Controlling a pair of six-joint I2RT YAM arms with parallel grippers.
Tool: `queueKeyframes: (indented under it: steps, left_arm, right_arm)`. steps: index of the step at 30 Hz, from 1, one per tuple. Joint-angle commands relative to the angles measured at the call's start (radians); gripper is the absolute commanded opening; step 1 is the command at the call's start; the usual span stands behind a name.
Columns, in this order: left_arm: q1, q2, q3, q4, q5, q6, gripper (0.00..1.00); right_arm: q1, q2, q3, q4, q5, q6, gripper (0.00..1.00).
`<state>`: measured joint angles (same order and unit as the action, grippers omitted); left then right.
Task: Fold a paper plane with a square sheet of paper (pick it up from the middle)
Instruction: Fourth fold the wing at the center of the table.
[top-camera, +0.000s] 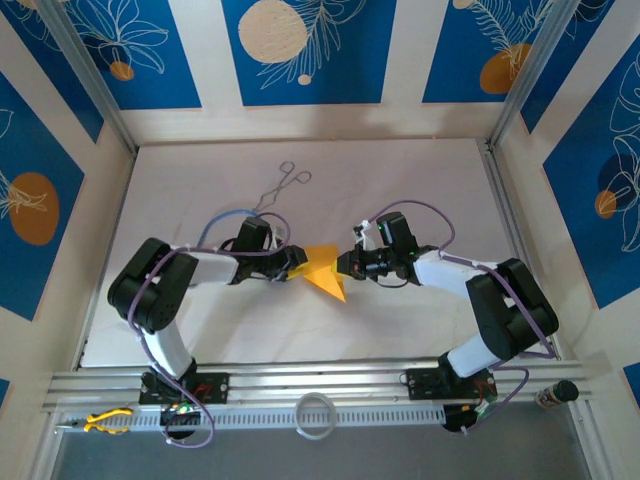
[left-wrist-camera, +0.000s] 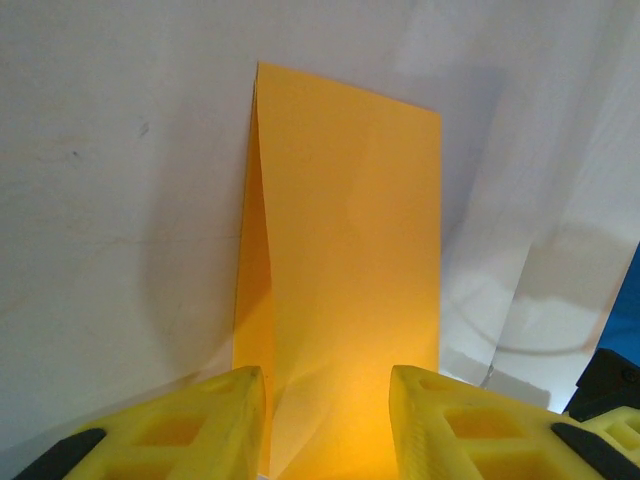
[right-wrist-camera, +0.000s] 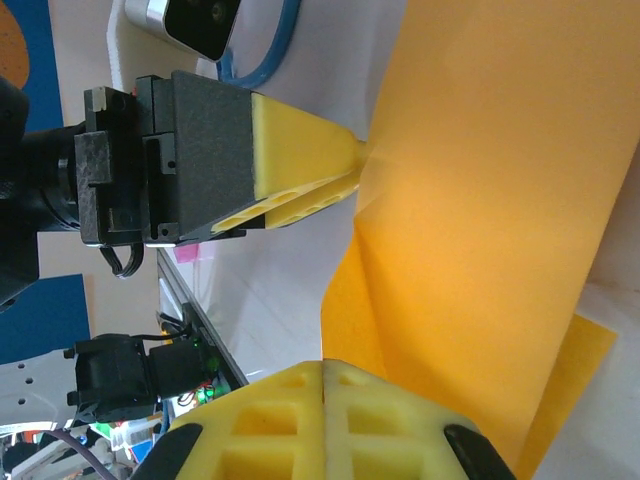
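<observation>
The square sheet of paper (top-camera: 325, 270), orange-yellow and folded over on itself, hangs between my two grippers above the middle of the white table. My left gripper (top-camera: 297, 262) meets its left edge. In the left wrist view the paper (left-wrist-camera: 350, 230) stands up beyond the yellow fingers (left-wrist-camera: 215, 415), and the left gripper (left-wrist-camera: 328, 375) is open with the fold in the gap. My right gripper (top-camera: 347, 263) is at the paper's right corner. In the right wrist view the right gripper (right-wrist-camera: 323, 365) is shut, with the paper's (right-wrist-camera: 500, 200) edge running into the seam. The left gripper (right-wrist-camera: 352, 165) touches the far edge.
Metal forceps (top-camera: 283, 187) lie on the white table cover (top-camera: 420, 180) behind the arms. A white ring (top-camera: 317, 412) and yellow-handled pliers (top-camera: 105, 421) rest on the front rail. A small pink slip (right-wrist-camera: 188, 252) lies near the front edge.
</observation>
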<state>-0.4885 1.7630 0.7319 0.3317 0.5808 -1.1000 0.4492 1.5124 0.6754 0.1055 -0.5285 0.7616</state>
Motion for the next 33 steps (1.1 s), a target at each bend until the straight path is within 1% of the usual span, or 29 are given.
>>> queueKeyframes:
  steps: [1, 9, 14, 20, 27, 33]
  left_arm:
    - [0.002, 0.009, 0.018, 0.013, 0.023, -0.007, 0.39]
    - [-0.001, 0.007, 0.024, -0.003, 0.021, -0.001, 0.41]
    - [-0.002, 0.010, 0.020, 0.045, 0.033, -0.028, 0.38]
    - [-0.005, 0.013, 0.019, 0.084, 0.045, -0.048, 0.27]
    - [-0.005, -0.006, 0.008, 0.062, 0.020, -0.041, 0.09]
    - [-0.006, -0.035, -0.014, 0.066, -0.016, -0.042, 0.00]
  right_arm:
    - [-0.006, -0.036, -0.013, 0.007, -0.032, 0.010, 0.01]
    - [-0.008, -0.053, -0.018, 0.015, -0.036, 0.015, 0.01]
    - [-0.008, -0.057, -0.021, 0.015, -0.041, 0.013, 0.01]
    - [-0.010, -0.058, -0.025, 0.016, -0.044, 0.012, 0.01]
    - [-0.013, -0.058, -0.038, 0.000, -0.016, 0.001, 0.02]
    - [-0.020, -0.056, -0.036, -0.061, 0.017, -0.041, 0.03]
